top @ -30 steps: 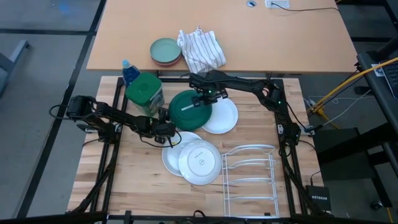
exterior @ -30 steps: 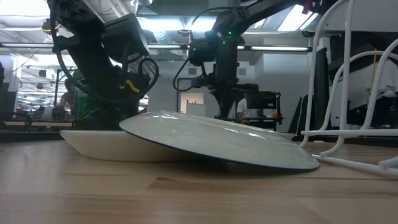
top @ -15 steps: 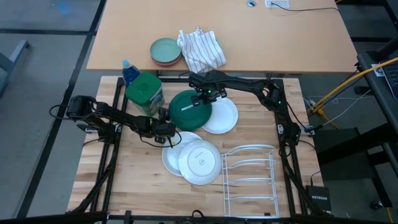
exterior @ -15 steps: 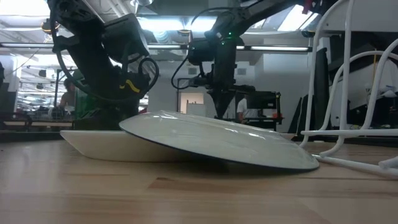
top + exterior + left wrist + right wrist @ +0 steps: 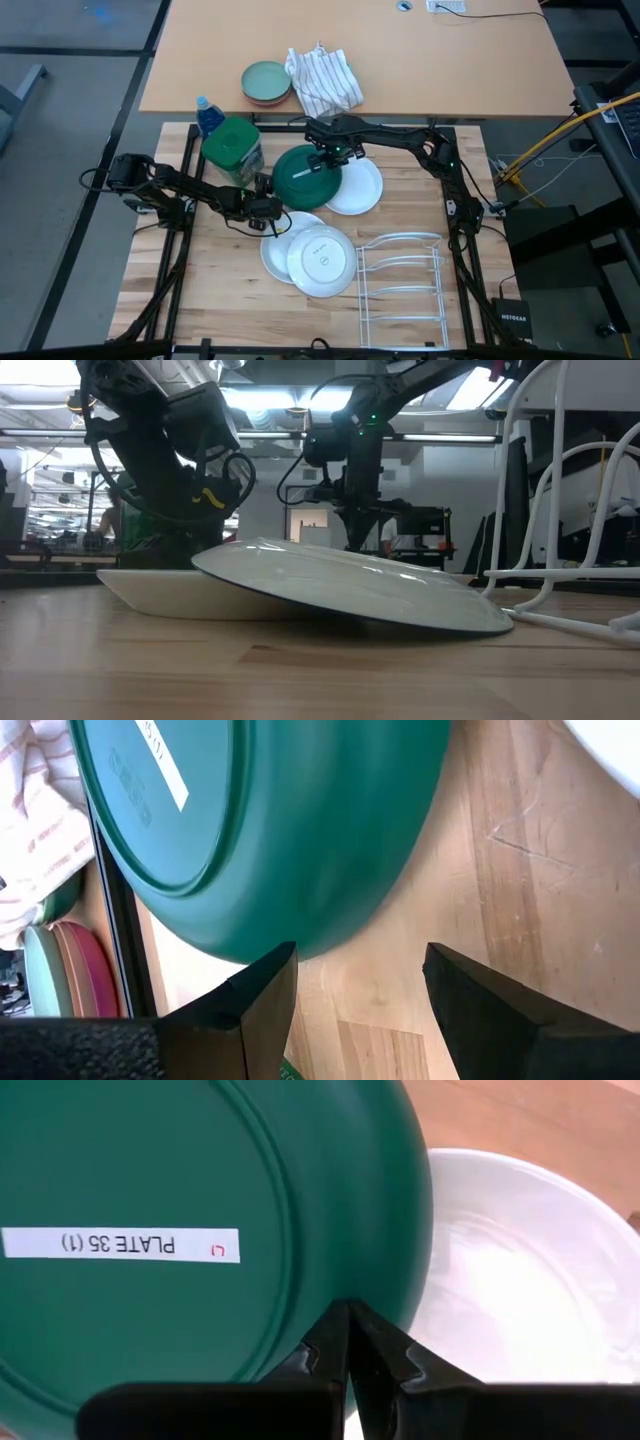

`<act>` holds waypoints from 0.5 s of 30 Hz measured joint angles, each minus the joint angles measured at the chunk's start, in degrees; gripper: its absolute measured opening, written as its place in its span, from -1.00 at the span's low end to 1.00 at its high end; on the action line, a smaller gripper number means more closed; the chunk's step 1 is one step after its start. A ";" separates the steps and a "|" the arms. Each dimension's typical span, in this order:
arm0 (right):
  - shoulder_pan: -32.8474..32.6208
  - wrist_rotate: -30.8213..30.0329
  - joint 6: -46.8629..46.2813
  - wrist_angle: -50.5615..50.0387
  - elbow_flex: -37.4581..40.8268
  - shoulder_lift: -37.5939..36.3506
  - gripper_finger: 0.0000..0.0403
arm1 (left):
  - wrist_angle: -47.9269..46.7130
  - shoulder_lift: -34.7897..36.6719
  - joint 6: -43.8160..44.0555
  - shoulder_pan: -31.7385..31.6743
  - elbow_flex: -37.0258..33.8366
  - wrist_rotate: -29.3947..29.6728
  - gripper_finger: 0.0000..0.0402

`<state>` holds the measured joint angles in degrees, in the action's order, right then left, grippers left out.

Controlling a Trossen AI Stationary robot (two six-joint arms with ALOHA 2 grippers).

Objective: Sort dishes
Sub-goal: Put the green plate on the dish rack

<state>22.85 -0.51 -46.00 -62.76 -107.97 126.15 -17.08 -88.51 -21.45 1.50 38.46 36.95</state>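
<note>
The dark green plate (image 5: 303, 176) lies upside down, a white label on its bottom, its right edge overlapping a plain white plate (image 5: 358, 188). My right gripper (image 5: 347, 1308) is shut, pointing down over the green plate's rim (image 5: 400, 1270) beside that white plate. My left gripper (image 5: 360, 982) stands open and low at the green plate's near-left rim (image 5: 300, 935), apart from it. Nearer, a white plate with a centre stamp (image 5: 321, 262) leans tilted on another white plate (image 5: 272, 250), its right rim (image 5: 490, 622) on the table. My right gripper's shut fingertips (image 5: 335, 1325) point down at the green plate's rim on the side next to the white plate. Whether they touch the plate, I cannot tell.
A green-lidded jar (image 5: 232, 148) and a blue-capped bottle (image 5: 206, 108) stand at the far left. A white wire dish rack (image 5: 402, 282) fills the near right. On the far table lie a striped cloth (image 5: 322, 78) and a pale green dish on a pinkish one (image 5: 266, 83).
</note>
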 joint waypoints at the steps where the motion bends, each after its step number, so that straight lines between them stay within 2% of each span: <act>1: 0.00 0.00 -0.01 0.06 0.02 0.00 -0.94 | 0.00 0.00 0.00 -0.01 0.00 0.00 0.04; 10: -0.02 -0.03 -0.07 -1.01 0.14 0.11 -0.94 | 0.00 0.00 -1.35 0.30 0.00 1.05 0.04; 15: -0.02 -0.53 -0.09 -2.43 0.16 0.17 -0.94 | 0.04 0.00 -2.77 0.96 0.00 4.34 0.04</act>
<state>22.83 -1.04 -46.09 -65.20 -107.81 126.32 -17.04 -88.51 -24.23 2.46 38.46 41.29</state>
